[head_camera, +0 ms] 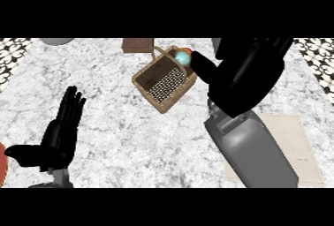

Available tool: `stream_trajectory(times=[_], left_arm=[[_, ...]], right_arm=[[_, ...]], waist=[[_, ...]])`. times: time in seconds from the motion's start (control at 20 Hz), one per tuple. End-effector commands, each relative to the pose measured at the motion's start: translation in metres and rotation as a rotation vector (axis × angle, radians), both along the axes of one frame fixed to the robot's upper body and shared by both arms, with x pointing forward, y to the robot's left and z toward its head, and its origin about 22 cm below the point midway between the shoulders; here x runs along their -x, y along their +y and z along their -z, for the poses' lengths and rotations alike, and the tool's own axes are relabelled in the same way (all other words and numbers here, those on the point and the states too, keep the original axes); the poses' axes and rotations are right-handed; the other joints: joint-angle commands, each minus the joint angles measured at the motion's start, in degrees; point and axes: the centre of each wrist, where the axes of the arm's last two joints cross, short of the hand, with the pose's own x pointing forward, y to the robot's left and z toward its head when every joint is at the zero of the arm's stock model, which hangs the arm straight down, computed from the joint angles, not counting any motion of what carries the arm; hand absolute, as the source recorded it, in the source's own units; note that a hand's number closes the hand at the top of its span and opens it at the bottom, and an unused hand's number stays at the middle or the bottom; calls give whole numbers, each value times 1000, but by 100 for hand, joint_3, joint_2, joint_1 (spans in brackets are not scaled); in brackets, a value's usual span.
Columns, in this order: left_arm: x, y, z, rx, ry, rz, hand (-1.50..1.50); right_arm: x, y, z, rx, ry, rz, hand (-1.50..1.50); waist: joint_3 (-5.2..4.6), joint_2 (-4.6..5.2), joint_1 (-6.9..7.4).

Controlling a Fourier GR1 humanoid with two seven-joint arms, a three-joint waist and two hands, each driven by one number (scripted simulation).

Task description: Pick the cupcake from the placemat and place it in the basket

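Observation:
My right hand (244, 73) reaches up the right side of the head view, curled round the cupcake (183, 56), whose blue frosting and orange-red edge show at the thumb tip. The cupcake hangs over the far right corner of the woven basket (151, 74), which lies tilted on the marble counter with a dark mesh inside. The beige placemat (297, 145) lies at the lower right, partly hidden by my right forearm, with nothing visible on it. My left hand (60, 132) rests open at the lower left, fingers up.
A brown box (138, 44) sits at the back behind the basket. A grey round object (57, 41) shows at the top left edge. A red-orange rim (3, 165) pokes in at the left edge. Patterned floor borders both counter sides.

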Motion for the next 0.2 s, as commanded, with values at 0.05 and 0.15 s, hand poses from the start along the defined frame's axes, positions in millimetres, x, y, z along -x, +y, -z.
stream_trajectory(times=[0.05,0.15], left_arm=[[-3,-5,-3,2,15,34,0],[0,4,1,0,6,-4,0]], right_arm=[[58,-3,-22,-206,18,20,-150],[78,-17,-20,-207,13,26,-150]], waist=[[0,9,23],[-1,29,9]])
